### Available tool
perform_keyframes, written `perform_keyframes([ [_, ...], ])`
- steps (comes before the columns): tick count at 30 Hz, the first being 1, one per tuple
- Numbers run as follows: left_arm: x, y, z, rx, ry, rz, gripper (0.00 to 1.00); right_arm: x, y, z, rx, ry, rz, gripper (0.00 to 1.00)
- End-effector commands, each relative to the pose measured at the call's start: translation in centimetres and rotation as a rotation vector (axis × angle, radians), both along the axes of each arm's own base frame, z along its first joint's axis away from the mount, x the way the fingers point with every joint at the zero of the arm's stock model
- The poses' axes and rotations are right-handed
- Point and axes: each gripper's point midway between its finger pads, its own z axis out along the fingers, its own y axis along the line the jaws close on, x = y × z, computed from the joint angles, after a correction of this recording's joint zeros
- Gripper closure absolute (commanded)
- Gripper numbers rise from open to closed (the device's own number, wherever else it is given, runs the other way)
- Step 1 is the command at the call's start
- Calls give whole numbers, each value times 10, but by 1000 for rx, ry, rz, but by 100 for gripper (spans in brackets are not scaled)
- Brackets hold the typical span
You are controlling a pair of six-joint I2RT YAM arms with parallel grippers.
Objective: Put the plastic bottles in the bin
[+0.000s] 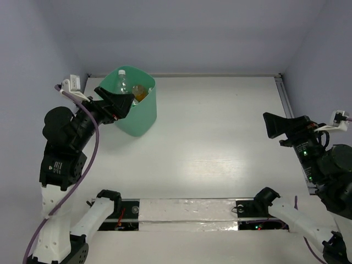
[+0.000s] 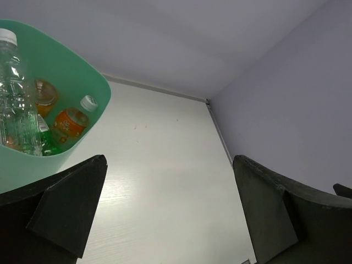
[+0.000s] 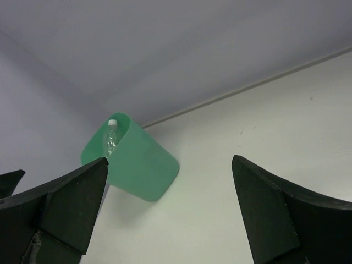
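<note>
At the far left of the white surface [image 1: 220,143], the left pincer [image 1: 117,102] is hovering at the near-left rim of the mint-green plastic bin with a rounded-square rim [image 1: 138,118]. The overhead view is not making clear whether it is touching that rim. In the left wrist view its two black fingers are standing wide apart and are gripping nothing, with bare surface showing between them.

The bin is standing upright near the far-left corner of the surface, close to the back wall, and it is holding the small plastic bottles. A tall clear plastic bottle with a white cap [image 2: 14,93] is leaning against the bin's inner wall, its cap reaching the rim. To the right of it, an orange plastic bottle with a white cap [image 2: 71,122] is lying lower down, and a second orange bottle [image 2: 45,93] is sitting behind it. A patch of green [image 2: 48,142] is showing at the bottom, too hidden to make out clearly.

Well apart from the bin, at the right edge of the surface, the right pincer [image 1: 273,124] is hanging above the surface and pointing towards the bin. Its black fingers are also spreading wide and are carrying nothing.
</note>
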Motion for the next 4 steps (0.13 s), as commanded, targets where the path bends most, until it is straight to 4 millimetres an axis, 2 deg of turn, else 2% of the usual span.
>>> perform_keyframes([
  [1,-3,-1,7,-20,-47,-12,1,-4,-12,21,-21,-43,-35,0],
  [4,-3,0,6,-21,-50,-2,1,-3,-11,25,-38,-46,-34,0],
])
